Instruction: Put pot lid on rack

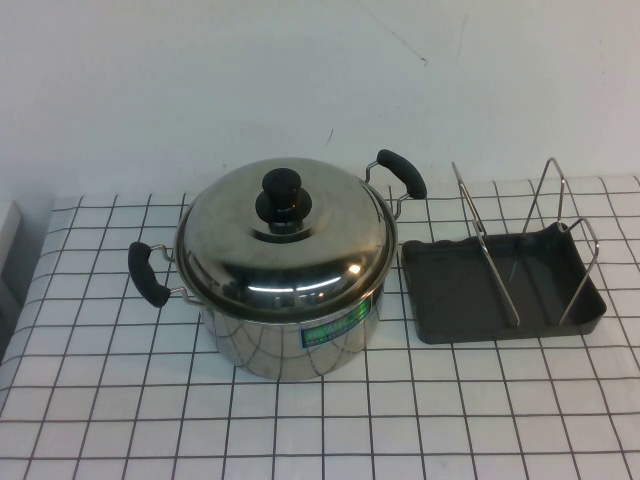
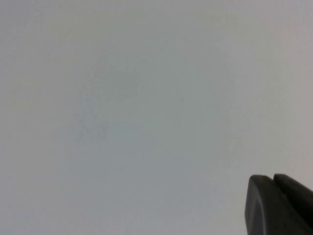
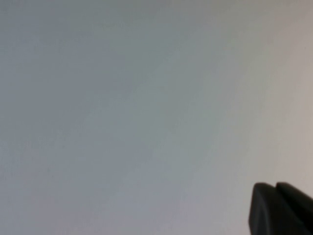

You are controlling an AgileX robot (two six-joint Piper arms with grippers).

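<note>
One pot lid [image 1: 290,235] sits closed on the pot [image 1: 290,335] in the centre of the high view. It is a round, domed, shiny steel lid that mirrors the lights above, and a black knob [image 1: 281,196] stands at its middle. It covers the pot's mouth from rim to rim. The pot is deep and polished, with a green label high on its front wall. One black handle [image 1: 148,273] juts toward the left of the frame and another [image 1: 401,172] toward the upper right.

Just right of the pot, close to its wall, lies the rack [image 1: 470,300], a dark grey plastic tray with a wavy far edge. Thin silver wire loops [image 1: 487,240] rise upright from it, and nothing rests between them. The upper-right handle hangs near the rack's far-left corner.

Both things stand on a white cloth with black grid lines [image 1: 100,420].

Neither arm shows in the high view. Each wrist view faces a plain pale surface, with the left gripper [image 2: 279,205] and the right gripper [image 3: 281,210] as dark shapes in the lower right corner. I cannot tell how either one's fingers stand.
</note>
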